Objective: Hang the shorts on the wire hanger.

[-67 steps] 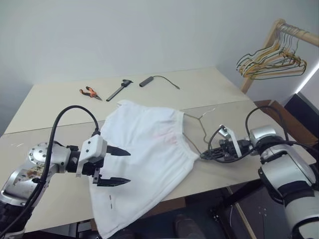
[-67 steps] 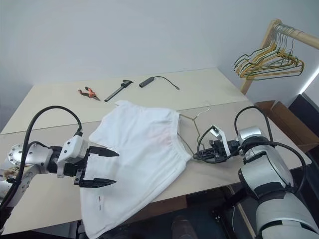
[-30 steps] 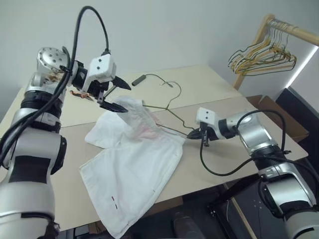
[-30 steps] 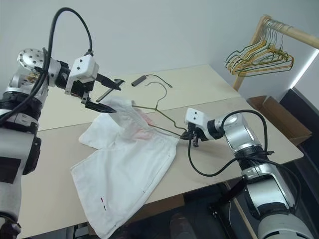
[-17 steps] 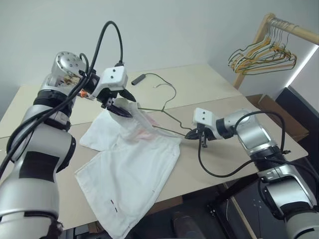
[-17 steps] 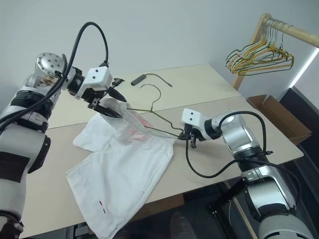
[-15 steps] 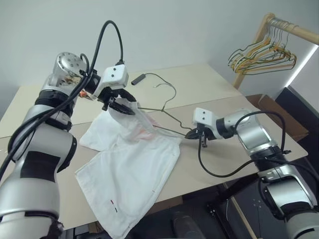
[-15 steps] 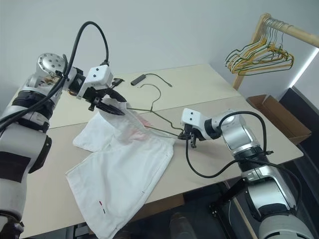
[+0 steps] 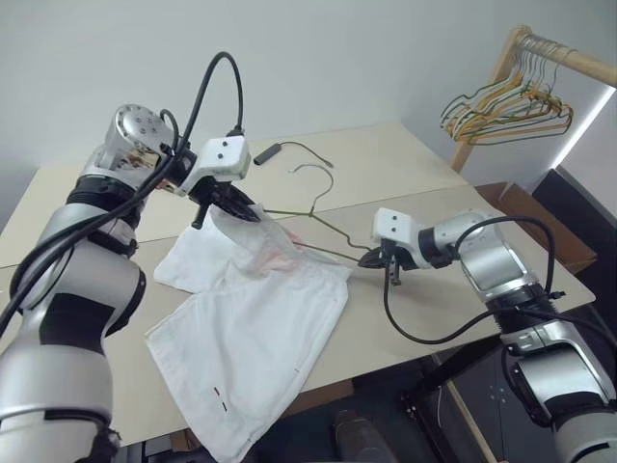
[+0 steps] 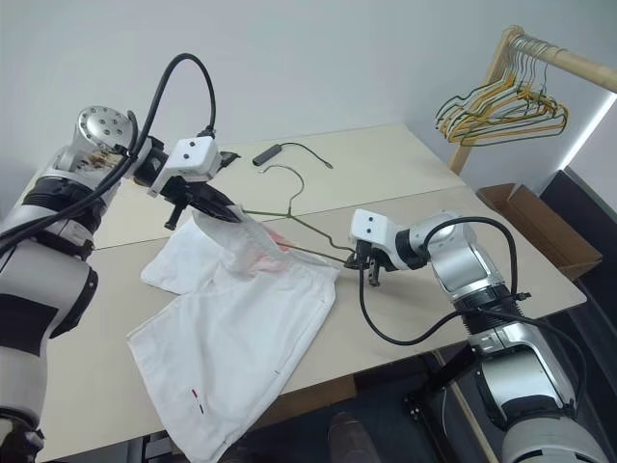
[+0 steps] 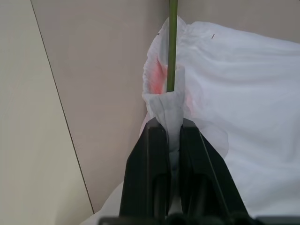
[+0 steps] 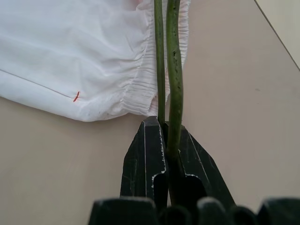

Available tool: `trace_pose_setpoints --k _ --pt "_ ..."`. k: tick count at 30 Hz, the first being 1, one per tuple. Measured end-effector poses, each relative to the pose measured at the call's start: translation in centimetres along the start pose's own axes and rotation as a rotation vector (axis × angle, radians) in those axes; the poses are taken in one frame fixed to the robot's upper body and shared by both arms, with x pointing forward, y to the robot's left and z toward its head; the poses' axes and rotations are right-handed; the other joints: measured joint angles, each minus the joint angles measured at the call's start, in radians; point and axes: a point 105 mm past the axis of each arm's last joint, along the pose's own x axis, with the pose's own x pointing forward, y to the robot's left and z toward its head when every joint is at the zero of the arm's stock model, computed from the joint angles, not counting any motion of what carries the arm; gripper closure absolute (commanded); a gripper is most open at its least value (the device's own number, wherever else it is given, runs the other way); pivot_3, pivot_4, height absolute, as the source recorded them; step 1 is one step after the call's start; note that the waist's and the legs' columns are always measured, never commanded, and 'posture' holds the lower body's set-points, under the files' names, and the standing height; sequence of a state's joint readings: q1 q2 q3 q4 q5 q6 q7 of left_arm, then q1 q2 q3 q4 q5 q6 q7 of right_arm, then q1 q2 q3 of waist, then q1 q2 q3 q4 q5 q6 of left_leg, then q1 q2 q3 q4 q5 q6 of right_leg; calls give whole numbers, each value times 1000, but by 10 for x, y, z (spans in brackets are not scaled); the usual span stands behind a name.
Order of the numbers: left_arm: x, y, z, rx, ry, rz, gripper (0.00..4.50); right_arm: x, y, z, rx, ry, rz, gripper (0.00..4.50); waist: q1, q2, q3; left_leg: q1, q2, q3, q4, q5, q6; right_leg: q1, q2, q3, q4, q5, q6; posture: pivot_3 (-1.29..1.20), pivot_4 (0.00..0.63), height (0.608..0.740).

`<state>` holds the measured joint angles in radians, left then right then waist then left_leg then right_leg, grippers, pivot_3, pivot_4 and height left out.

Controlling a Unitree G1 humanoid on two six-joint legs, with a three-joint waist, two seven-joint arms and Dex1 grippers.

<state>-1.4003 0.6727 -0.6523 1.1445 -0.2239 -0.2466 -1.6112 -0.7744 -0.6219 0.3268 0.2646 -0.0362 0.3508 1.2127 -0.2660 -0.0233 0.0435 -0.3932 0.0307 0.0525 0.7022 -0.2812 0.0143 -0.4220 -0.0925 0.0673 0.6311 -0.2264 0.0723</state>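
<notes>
The shorts (image 9: 255, 318) were spread on the table (image 9: 405, 174), one waistband corner raised. That corner was pinched between the closed fingers of the left gripper (image 11: 171, 136), above the table's near half. The wire hanger (image 9: 318, 207) was clamped at one end by the right gripper (image 12: 165, 140), its wires running over the gathered waistband.
</notes>
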Motion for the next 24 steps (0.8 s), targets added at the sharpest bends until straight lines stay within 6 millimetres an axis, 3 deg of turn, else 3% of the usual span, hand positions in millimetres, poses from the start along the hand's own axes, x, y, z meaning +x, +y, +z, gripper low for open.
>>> trace_pose_setpoints --k 3,9,15,17,20,22,24 --pt "-1 2 1 10 -11 16 4483 -1 -1 0 -66 -14 -27 4500 0 0 0 0 0 0 0 0 0 0 0 0 0 0 0 -223 0 740" --pt "-7 4 4 12 -38 45 4500 -2 -5 8 -177 -44 -79 2566 -3 0 0 0 0 0 0 0 0 0 0 0 0 0 0 -229 0 740" --pt "-20 4 0 5 -29 79 4500 -14 -21 12 -115 -113 -211 531 -14 0 0 0 0 0 0 0 0 0 0 0 0 0 0 -233 0 740" --pt "-23 5 1 8 -35 90 4500 -28 -33 7 -30 -149 -295 531 -12 0 0 0 0 0 0 0 0 1 0 0 0 0 0 -235 0 740" --pt "-32 7 4 18 -35 114 4500 -56 -44 -16 134 -171 -422 531 -11 0 0 0 0 0 0 0 0 0 -1 0 0 0 0 -238 0 740" --pt "-36 8 6 26 -39 126 4500 -71 -40 -34 261 -190 -464 531 -9 0 0 0 1 0 0 0 0 1 0 0 0 0 0 -240 0 740" --pt "-40 8 6 26 -42 140 4500 -74 -22 -54 402 -211 -447 531 -8 0 0 0 1 0 0 0 0 1 1 0 0 0 0 -240 0 740"
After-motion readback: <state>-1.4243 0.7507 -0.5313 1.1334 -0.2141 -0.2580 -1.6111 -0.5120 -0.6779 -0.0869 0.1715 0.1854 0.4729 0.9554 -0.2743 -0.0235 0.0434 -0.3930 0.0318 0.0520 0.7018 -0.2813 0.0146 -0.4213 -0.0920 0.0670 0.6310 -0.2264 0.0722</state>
